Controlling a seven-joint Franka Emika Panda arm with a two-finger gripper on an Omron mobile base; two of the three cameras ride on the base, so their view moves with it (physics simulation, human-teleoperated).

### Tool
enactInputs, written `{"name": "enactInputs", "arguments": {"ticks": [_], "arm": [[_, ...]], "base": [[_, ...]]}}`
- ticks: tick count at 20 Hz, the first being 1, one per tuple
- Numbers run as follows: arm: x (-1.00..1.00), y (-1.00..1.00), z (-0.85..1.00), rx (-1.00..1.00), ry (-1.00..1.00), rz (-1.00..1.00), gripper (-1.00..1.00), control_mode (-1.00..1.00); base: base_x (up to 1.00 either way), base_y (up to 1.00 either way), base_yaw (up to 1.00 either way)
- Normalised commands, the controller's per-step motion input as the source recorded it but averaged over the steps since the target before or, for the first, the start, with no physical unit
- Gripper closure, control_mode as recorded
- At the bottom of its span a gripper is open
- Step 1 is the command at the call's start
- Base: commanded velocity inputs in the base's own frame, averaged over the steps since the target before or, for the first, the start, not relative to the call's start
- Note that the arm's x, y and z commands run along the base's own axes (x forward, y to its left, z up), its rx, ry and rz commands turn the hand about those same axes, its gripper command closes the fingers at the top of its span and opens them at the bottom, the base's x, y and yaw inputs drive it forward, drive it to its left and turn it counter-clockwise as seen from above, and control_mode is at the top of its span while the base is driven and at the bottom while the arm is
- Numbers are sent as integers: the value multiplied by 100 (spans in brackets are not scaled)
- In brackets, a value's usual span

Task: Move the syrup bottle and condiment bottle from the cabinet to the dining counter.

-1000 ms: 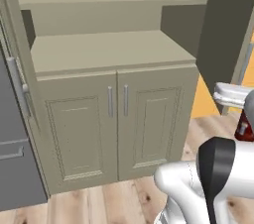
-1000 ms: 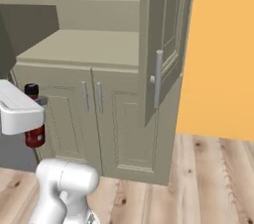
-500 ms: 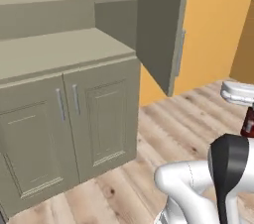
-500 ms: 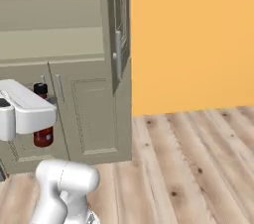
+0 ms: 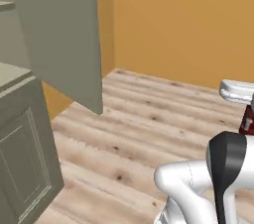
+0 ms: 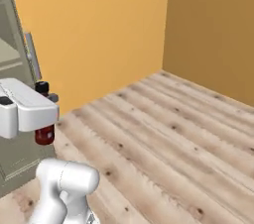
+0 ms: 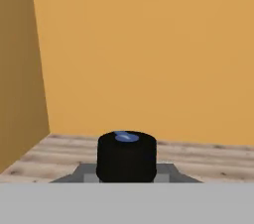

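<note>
Condiment bottle (image 6: 44, 133) clamped in shut pincer (image 6: 47, 114); black cap (image 7: 126, 156) in hand view.

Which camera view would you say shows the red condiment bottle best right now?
The right base view: the condiment bottle shows its black cap and red body behind the shut gripper holding it. The hand view gives just its black cap; the left base view, a red sliver at the edge.

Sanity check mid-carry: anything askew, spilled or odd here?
Only one oddity: the cabinet door hangs open over the wood floor. The condiment bottle sits upright in the shut gripper, no spill.
</note>
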Motion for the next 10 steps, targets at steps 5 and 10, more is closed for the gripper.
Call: {"name": "enactInputs", "arguments": {"ticks": [5, 10], "arm": [[0, 0, 0, 0, 0, 0, 100, 100], [0, 0, 0, 0, 0, 0, 100, 100]], "base": [[59, -21, -77], [100, -16, -36]]}}
